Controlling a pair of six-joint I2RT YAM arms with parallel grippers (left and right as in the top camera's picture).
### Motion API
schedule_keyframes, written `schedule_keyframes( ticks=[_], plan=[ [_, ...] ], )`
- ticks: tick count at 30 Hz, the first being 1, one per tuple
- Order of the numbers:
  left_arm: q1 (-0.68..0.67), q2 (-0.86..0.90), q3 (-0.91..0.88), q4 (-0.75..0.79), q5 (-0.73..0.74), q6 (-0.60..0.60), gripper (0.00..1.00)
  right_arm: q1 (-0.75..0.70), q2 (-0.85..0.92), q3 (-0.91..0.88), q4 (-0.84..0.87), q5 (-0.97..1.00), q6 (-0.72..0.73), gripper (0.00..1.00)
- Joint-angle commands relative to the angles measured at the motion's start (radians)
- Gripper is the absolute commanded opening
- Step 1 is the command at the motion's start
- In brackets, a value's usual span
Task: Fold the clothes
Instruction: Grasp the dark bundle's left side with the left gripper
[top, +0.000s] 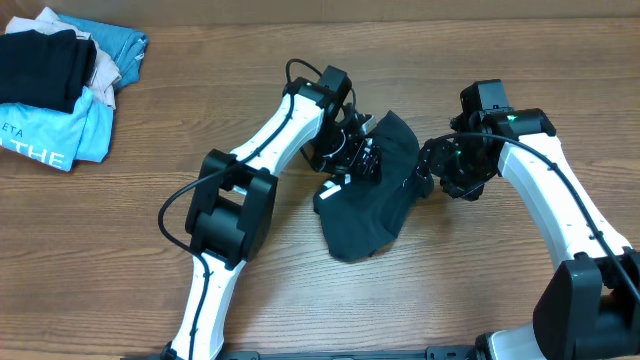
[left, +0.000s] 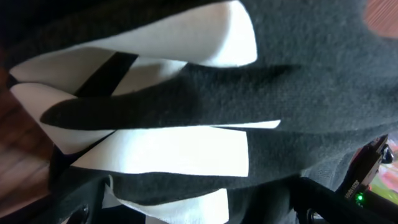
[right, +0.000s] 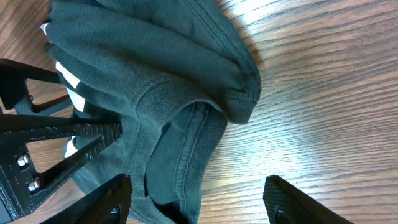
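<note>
Between left fingers (top: 367, 160) and right fingers (right: 113, 202), crumpled dark clothes (top: 372, 205) on table (top: 330, 310)

I see clothes (top: 372, 200) heaped on table (top: 300, 300), about mid-table. Over rear left part of clothes: left gripper (top: 362, 160), close down on top of heap. Just right of clothes, at right edge: right gripper (top: 428, 180). Fold of clothes (right: 186, 124) reaches in between its fingers (right: 112, 199), nearer one finger. I can't tell from wrist view whether they touch. Well left of and behind clothes, at far left table corner: pile of other garments (top: 60, 80).
</note>
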Motion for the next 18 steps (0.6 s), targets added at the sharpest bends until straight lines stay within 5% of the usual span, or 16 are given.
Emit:
schedule_keyframes(
  ticks=[1, 5, 8, 12, 18],
  plan=[
    [-0.014, -0.006, -0.064, 0.011, -0.017, -0.041, 1.0, -0.003, 0.001, -0.006, 0.005, -0.01, 0.005, 0.72],
    [-0.024, -0.006, -0.093, 0.003, -0.033, -0.056, 1.0, -0.003, 0.001, -0.006, 0.006, -0.026, 0.004, 0.72],
    [-0.024, -0.006, -0.097, -0.033, -0.155, -0.204, 1.0, -0.003, 0.001, -0.006, 0.006, -0.026, 0.004, 0.72],
    [-0.055, -0.006, -0.098, -0.039, -0.021, -0.256, 0.99, -0.003, 0.001, -0.006, 0.007, -0.026, 0.004, 0.72],
    [-0.082, -0.006, -0.098, -0.04, -0.117, -0.293, 0.97, -0.003, 0.001, -0.006, 0.01, -0.025, 0.004, 0.72]
  ],
)
